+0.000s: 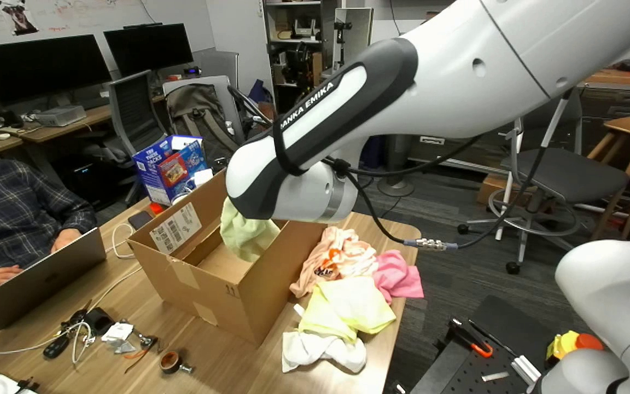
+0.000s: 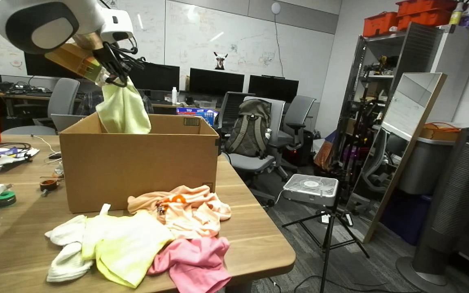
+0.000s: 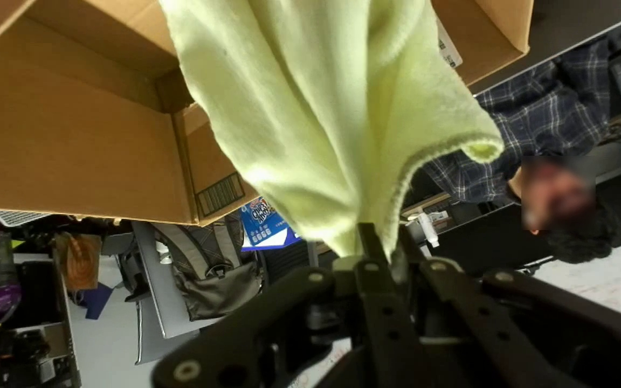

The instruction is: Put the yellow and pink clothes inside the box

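Brown cardboard makes up the box (image 1: 205,295), which we see standing upright on the wooden table (image 1: 222,366), with a white label (image 1: 176,227) on an inner face. Above it, in the wrist view, we find the gripper (image 3: 388,242) with its jaws drawn nearly together on the narrowed corner of the pale yellow-green cloth (image 3: 310,118), which they pinch. In both exterior views we see that cloth hang down past the box's rim, its lower part inside the walls; whether it touches the bottom we cannot tell.

Beside the box, on the same table, we see four more cloths. The peach cloth (image 2: 177,207), with an orange and dark print, lies just beside the box wall. The pink cloth (image 2: 200,264) touches the peach one and droops over the table edge. The yellow cloth (image 2: 128,244) lies against both, and the whitish cloth (image 2: 69,266) touches the yellow one on the side away from the pink.

In an exterior view the arm (image 1: 457,82) hides the gripper. Just beyond the box there we see a blue printed carton (image 1: 167,169), and across the table a person (image 1: 14,208) in a dark plaid shirt behind a laptop (image 1: 41,279). We also spot a grey-green backpack (image 2: 250,126) on a chair (image 2: 255,162)
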Tool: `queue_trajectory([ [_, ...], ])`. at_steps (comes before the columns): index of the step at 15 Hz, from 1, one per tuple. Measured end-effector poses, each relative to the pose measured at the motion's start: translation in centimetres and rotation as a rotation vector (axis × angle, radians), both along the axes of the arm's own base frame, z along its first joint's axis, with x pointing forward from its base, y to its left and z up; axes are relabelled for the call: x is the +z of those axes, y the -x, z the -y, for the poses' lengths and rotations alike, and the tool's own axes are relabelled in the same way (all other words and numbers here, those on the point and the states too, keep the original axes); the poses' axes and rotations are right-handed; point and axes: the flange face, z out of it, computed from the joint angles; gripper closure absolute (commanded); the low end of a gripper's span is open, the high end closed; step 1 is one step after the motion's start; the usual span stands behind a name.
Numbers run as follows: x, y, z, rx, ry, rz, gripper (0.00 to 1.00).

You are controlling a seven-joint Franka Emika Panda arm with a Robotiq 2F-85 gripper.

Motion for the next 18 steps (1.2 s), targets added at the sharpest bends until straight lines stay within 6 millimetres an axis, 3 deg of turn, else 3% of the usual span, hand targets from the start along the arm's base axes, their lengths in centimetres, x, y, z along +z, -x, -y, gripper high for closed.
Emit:
queue_trajectory([
  [6, -2.4, 1.2, 0.5, -0.003, 0.066, -0.047, 0.11],
  [8, -3.4, 1.7, 1.2, -0.012, 0.087, -0.067, 0.01],
  [14, -5.2, 4.1, 3.0, -0.073, 0.163, -0.107, 0.00],
  [18, -5.5, 6.8, 3.7, -0.123, 0.215, -0.150, 0.00],
])
